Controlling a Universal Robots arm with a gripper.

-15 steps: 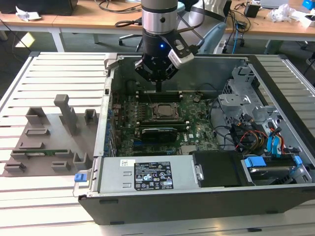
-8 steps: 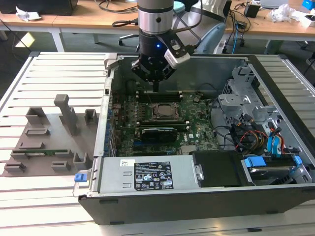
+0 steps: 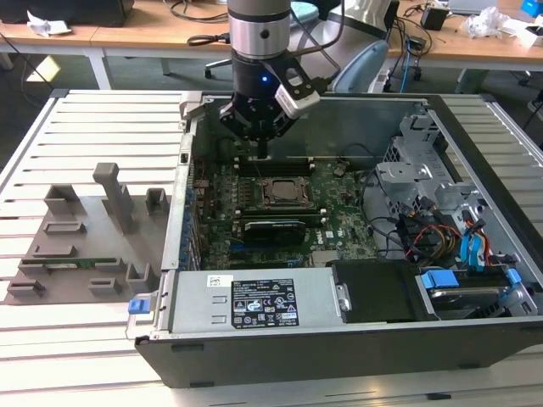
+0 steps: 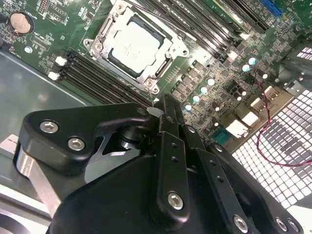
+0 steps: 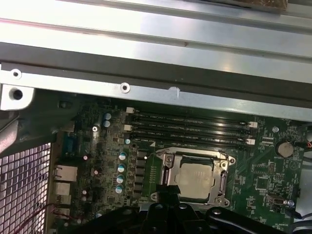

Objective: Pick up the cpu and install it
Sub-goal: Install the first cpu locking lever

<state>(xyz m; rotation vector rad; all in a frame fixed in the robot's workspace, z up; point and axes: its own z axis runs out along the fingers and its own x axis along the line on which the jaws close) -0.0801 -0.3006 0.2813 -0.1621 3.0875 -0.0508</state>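
Note:
The cpu (image 3: 280,192) lies flat in the black-framed socket (image 3: 259,180) on the green motherboard inside the open computer case; its silvery-grey top plate faces up. Both wrist views show the cpu (image 4: 135,45) (image 5: 196,177) seated in the socket frame. My gripper (image 3: 263,153) hangs a little above the board, over the memory slots (image 3: 280,163) just behind the socket. In the second wrist view the gripper (image 4: 163,105) has its black fingers pressed together with nothing between them. The gripper (image 5: 168,192) stands apart from the cpu.
A long black expansion card (image 3: 273,229) sits in front of the socket. The power supply (image 3: 254,301) fills the case's front, and a drive cage (image 3: 424,170) with cables stands at the exterior view's right. A grey holder fixture (image 3: 85,237) lies outside the case on the slatted table.

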